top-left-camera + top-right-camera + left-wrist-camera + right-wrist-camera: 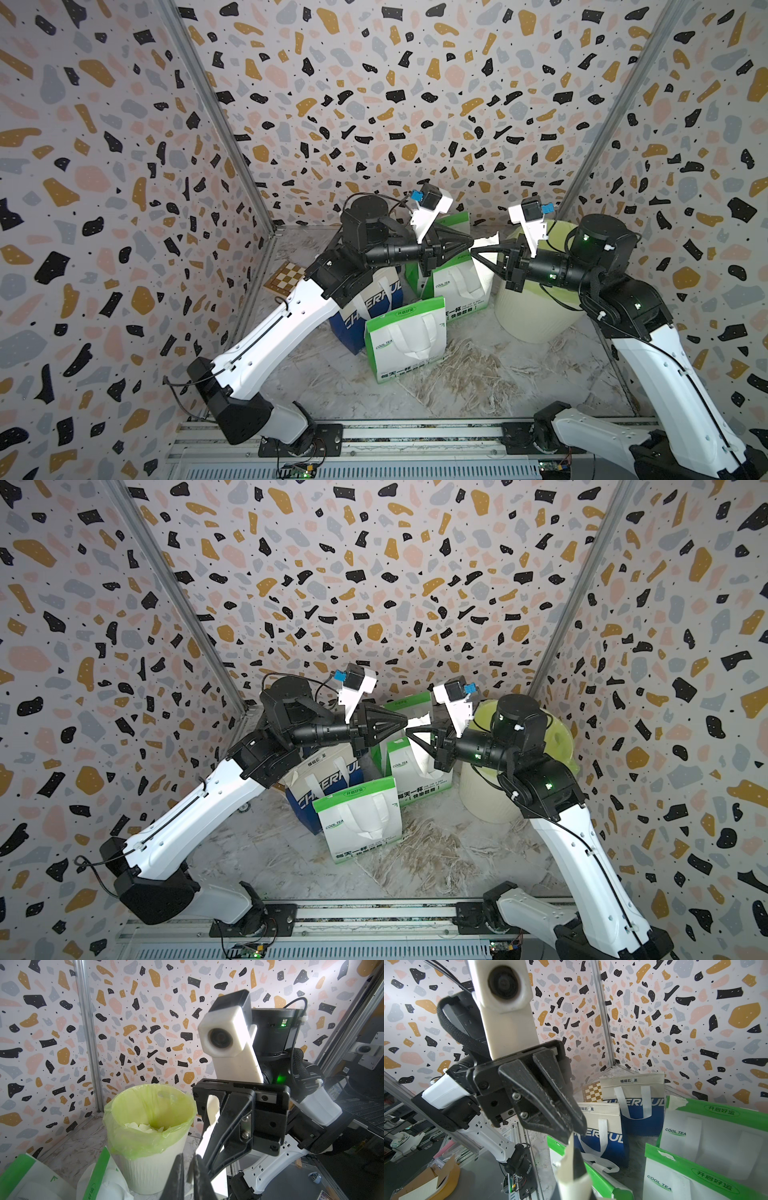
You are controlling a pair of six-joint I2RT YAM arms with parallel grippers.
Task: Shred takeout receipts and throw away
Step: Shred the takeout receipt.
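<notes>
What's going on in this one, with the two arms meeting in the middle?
The left gripper and right gripper meet tip to tip in mid-air, both with jaws shut on one thin cream-white paper receipt, apparently ready to tear it. They hold it above the green-and-white paper bags, near the cream-white ribbed bin with a green liner. That bin already holds torn paper pieces.
</notes>
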